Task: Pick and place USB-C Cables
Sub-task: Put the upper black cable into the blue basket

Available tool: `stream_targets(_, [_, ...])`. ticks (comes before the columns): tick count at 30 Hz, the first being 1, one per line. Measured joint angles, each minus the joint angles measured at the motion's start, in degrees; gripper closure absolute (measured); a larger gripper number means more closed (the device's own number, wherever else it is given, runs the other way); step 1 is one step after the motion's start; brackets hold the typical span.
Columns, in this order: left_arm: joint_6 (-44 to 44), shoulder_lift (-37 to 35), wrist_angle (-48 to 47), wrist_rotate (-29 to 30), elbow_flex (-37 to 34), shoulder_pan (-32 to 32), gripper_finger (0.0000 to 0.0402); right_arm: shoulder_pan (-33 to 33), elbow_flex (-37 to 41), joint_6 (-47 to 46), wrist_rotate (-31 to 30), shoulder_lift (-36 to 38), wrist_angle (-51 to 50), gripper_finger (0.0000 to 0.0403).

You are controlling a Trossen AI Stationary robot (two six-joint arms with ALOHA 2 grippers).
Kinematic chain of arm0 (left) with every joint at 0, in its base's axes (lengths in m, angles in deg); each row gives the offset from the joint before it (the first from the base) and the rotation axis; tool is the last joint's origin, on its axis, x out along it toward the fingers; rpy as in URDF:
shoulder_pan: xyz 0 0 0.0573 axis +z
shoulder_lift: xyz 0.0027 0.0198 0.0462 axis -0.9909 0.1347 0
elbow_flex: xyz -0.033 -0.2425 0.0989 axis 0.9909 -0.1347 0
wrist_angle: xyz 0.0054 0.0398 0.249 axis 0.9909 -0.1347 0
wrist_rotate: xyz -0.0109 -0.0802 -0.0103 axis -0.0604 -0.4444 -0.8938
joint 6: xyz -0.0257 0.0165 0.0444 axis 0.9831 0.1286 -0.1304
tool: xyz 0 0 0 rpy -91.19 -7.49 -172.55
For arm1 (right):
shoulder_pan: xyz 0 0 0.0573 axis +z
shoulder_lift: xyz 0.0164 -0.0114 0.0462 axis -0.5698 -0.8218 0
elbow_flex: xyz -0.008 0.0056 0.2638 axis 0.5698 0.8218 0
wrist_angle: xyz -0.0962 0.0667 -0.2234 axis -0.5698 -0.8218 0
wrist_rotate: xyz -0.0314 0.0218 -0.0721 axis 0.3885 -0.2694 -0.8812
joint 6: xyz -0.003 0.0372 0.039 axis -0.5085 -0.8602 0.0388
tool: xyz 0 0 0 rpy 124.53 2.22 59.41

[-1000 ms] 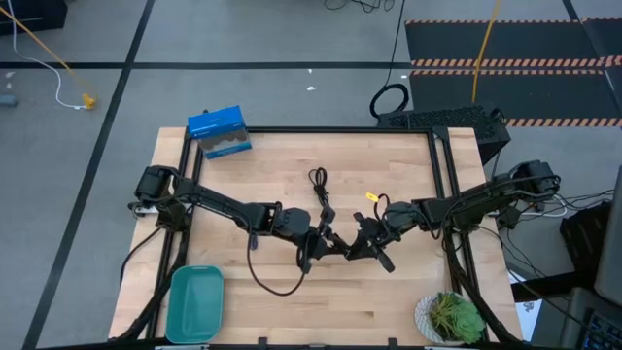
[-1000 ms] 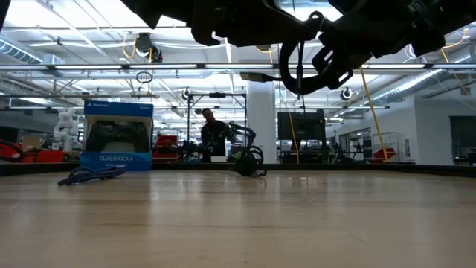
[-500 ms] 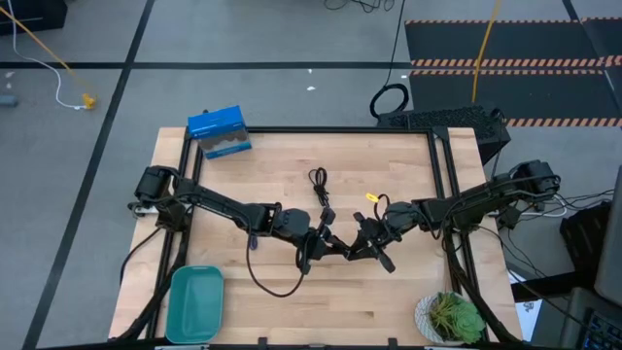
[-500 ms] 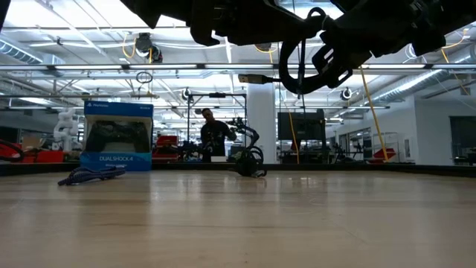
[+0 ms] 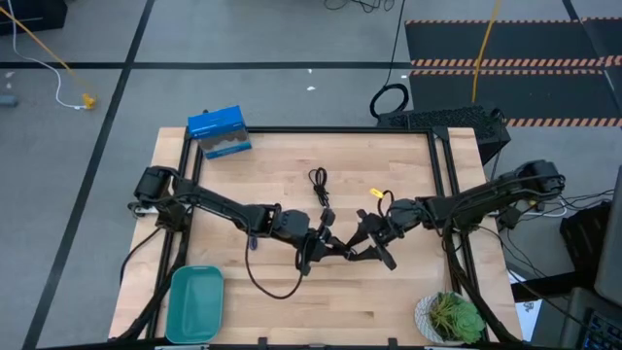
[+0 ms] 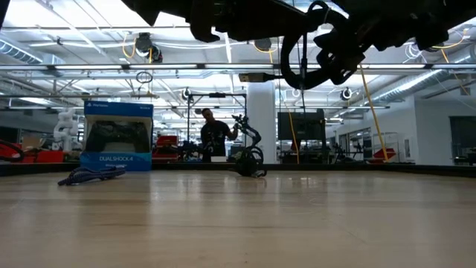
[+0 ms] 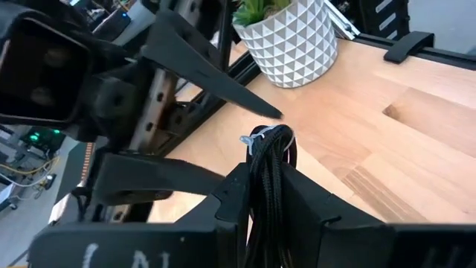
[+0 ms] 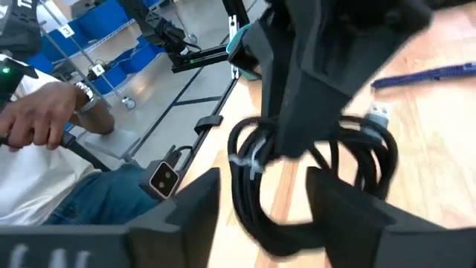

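Observation:
My left gripper (image 5: 321, 248) is shut on a black USB-C cable bundle (image 7: 269, 149) held above the middle of the table. It also shows in the low view (image 6: 301, 59). My right gripper (image 5: 365, 249) faces it, open. Its fingers (image 8: 186, 208) stand on either side of the bundle's free end (image 8: 253, 179); I cannot tell whether they touch it. A second black cable (image 5: 318, 183) lies flat on the table farther back. The blue-purple cable (image 6: 93, 175) lies flat on the table at the left. My left gripper pinches the black bundle (image 7: 266, 175) between its two fingers, which come from the table's left and lie along it. The bundle's looped end with a white tie (image 7: 256, 138) sticks out past the fingertips. The bundle is lifted clear of the table.
A blue boxed game controller (image 5: 219, 131) stands at the far left corner. A teal tray (image 5: 194, 301) lies at the near left. A potted plant (image 5: 449, 316) stands at the near right. A black cord (image 5: 262, 277) hangs from my left arm. A person (image 8: 44, 112) sits beyond the table.
The held bundle has gone up a little in the low view, with both grippers staying close together around it.

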Motion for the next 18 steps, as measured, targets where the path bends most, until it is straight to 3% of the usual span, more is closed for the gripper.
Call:
stream_targets(9, [0.0,-3.7,-2.3,0.0,0.0,-2.1,0.0337,0.0,0.0,-2.7,0.0,4.4,-5.6,0.0122])
stream_targets(18, [6.1,-10.5,-12.7,7.1,0.0,-6.3,0.0337,0.8,0.0,-2.9,-0.6,12.0,-10.7,0.0116])
